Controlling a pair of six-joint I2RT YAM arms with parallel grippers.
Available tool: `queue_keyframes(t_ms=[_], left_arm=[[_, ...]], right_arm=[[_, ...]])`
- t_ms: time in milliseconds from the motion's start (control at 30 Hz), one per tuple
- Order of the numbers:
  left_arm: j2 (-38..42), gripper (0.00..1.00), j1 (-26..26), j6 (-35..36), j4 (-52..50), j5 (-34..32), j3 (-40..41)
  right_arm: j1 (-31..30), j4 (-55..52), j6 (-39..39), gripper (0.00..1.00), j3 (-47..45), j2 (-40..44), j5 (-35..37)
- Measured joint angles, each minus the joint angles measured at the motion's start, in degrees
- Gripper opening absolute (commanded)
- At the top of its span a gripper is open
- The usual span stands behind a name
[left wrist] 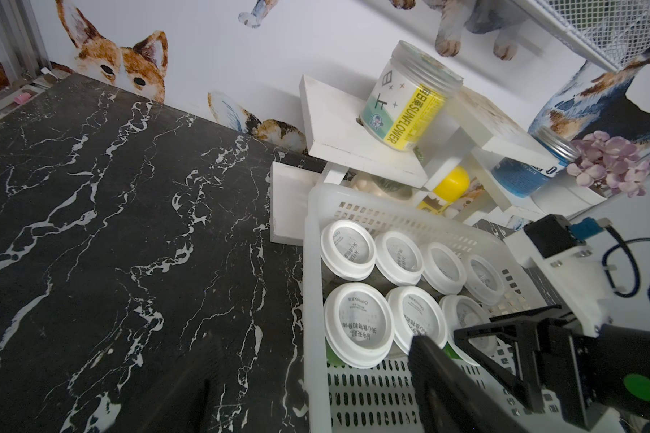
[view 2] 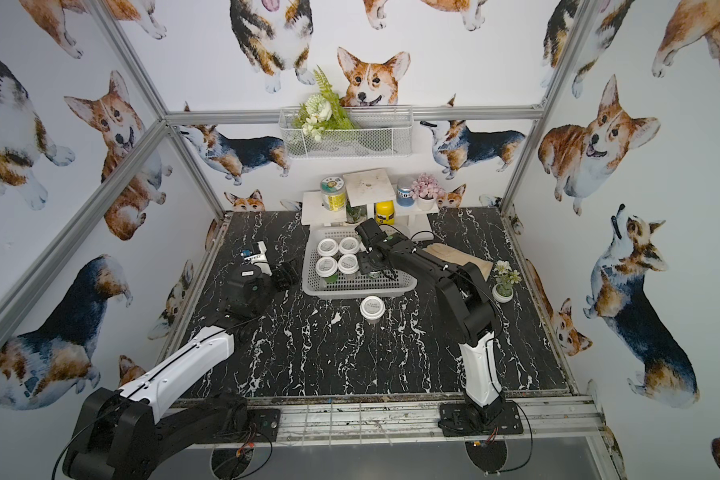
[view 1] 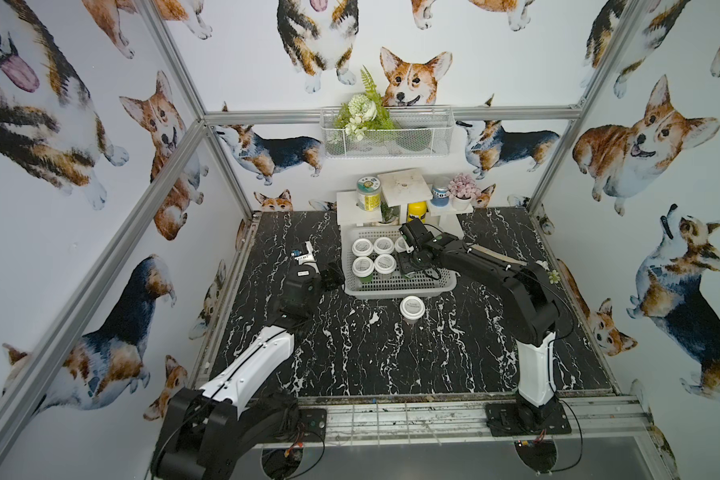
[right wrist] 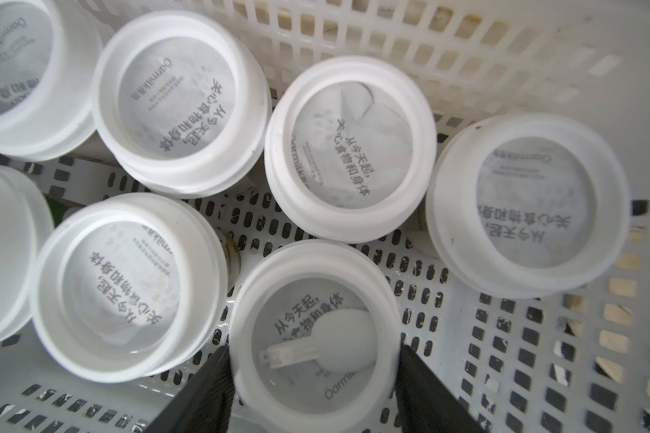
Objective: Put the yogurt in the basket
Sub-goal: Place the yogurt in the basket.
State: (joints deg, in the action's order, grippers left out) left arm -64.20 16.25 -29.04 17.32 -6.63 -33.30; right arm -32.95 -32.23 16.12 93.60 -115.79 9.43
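While the black right pincer (right wrist: 314,350) squeezes one small round yogurt cup (right wrist: 312,318) with a white lid, down inside the low white plastic basket (view 1: 395,292) full of holes, one last cup (view 1: 412,308) sits on the black marble table (view 1: 350,357). It stands straight up, just on the near side of the basket's near wall. It is closer to the right pincer than to the left pincer (view 1: 334,277), which is open and empty by the basket's left wall. Seven cups are in the basket and one is outside: eight cups, one basket.
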Motion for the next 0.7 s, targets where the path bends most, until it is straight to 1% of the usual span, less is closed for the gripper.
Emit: queue_keyframes(t_ms=[267, 300, 467, 567, 700], left_arm=[[0.0, 0.84, 0.3, 0.0, 0.0, 0.0, 0.0], [0.0, 0.84, 0.3, 0.0, 0.0, 0.0, 0.0], [0.0, 0.84, 0.3, 0.0, 0.0, 0.0, -0.1], [0.0, 0.84, 0.3, 0.0, 0.0, 0.0, -0.1], [0.0, 0.84, 0.3, 0.0, 0.0, 0.0, -0.3]], right_arm=[[-0.4, 0.4, 0.0, 0.71, 1.0, -1.2, 0.3], [-0.4, 0.4, 0.0, 0.72, 1.0, -1.2, 0.4], [-0.8, 0.2, 0.0, 0.84, 1.0, -0.8, 1.0], [-1.2, -0.7, 0.0, 0.88, 1.0, 0.7, 1.9], [-1.9, -1.3, 0.1, 0.90, 0.9, 3.5, 2.8]])
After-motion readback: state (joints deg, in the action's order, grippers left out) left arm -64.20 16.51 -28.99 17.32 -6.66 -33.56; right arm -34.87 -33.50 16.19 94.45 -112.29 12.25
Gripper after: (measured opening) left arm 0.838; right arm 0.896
